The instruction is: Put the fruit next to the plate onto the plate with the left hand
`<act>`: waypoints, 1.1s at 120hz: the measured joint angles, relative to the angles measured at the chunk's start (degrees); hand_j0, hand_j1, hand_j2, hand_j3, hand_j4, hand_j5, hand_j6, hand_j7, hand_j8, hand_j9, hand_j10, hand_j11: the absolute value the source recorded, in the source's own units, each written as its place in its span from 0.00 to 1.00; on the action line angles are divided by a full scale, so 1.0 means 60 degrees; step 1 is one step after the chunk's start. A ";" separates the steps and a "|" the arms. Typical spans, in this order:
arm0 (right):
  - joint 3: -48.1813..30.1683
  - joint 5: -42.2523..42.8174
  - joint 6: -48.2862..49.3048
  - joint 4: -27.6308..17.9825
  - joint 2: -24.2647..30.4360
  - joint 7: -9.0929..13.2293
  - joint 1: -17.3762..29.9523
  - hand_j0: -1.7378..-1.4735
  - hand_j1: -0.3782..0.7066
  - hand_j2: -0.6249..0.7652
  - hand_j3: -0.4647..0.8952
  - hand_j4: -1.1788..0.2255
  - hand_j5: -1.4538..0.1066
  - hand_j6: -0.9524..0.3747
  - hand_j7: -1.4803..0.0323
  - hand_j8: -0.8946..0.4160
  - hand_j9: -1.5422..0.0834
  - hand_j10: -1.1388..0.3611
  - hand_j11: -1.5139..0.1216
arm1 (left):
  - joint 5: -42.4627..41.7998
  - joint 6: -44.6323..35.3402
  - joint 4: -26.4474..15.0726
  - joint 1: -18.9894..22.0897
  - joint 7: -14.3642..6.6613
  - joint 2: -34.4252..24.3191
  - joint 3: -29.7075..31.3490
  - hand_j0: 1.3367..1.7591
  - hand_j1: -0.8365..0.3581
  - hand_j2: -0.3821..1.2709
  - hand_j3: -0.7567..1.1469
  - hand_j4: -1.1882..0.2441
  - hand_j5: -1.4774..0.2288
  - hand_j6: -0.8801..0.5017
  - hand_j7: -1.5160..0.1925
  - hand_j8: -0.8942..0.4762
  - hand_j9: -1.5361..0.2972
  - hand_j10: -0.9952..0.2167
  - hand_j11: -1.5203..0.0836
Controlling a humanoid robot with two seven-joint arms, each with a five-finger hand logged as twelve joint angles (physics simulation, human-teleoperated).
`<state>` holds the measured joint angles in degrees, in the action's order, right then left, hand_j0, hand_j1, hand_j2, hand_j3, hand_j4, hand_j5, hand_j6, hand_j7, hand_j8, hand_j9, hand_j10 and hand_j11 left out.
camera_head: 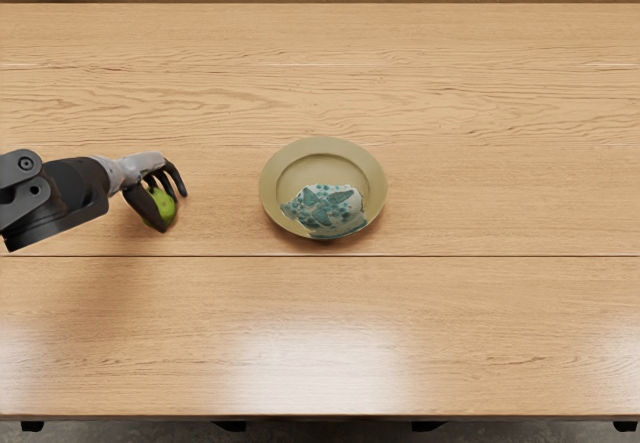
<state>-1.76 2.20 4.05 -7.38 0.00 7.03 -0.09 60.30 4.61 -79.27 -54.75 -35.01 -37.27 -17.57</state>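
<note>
A small green fruit (164,205) lies on the wooden table, well left of the plate. My left hand (158,195) comes in from the left edge and its dark fingers (172,176) curl around the fruit, which shows between them. Whether the fruit is lifted off the table I cannot tell. The tan round plate (322,161) sits near the table's middle. On its front part rests a white object with a teal pattern (325,209). The right arm is out of view.
The wooden table (400,83) stretches wide around the plate, with a seam line running across just below the plate. Its front edge lies near the bottom of the picture.
</note>
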 joint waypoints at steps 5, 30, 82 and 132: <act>0.0000 0.0000 0.0001 0.0000 0.0000 0.0000 0.0000 0.30 0.03 0.45 0.34 0.84 0.93 0.72 0.98 0.68 0.95 0.76 0.93 | -0.0013 0.0000 0.0000 0.0000 0.0000 -0.0013 0.0000 0.76 0.46 0.40 0.40 0.41 0.40 0.24 0.42 0.32 0.40 0.32 0.45; 0.0000 0.0000 0.0002 0.0000 0.0000 0.0000 0.0000 0.30 0.03 0.45 0.34 0.84 0.93 0.72 0.98 0.68 0.95 0.76 0.93 | -0.0035 0.0015 0.0010 0.0017 -0.0001 -0.0014 -0.0003 0.75 0.44 0.41 0.40 0.37 0.34 0.26 0.37 0.35 0.36 0.35 0.40; 0.0000 0.0000 0.0000 0.0000 0.0000 0.0000 0.0000 0.30 0.03 0.45 0.34 0.84 0.93 0.72 0.98 0.68 0.95 0.76 0.93 | -0.2170 0.0106 0.0358 -0.1508 -0.0005 -0.0050 -0.0032 0.75 0.36 0.51 0.40 0.37 0.28 0.34 0.32 0.42 0.33 0.41 0.37; 0.0001 0.0000 0.0001 0.0000 0.0000 0.0000 0.0000 0.30 0.03 0.45 0.34 0.84 0.93 0.72 0.98 0.68 0.95 0.76 0.93 | -0.3117 0.0144 0.0457 -0.2522 -0.0006 0.1309 -0.0003 0.75 0.38 0.48 0.40 0.37 0.27 0.32 0.32 0.40 0.32 0.40 0.37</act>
<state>-1.76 2.20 4.06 -7.38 0.00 7.03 -0.09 41.60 5.47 -76.53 -69.89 -35.04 -29.41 -17.58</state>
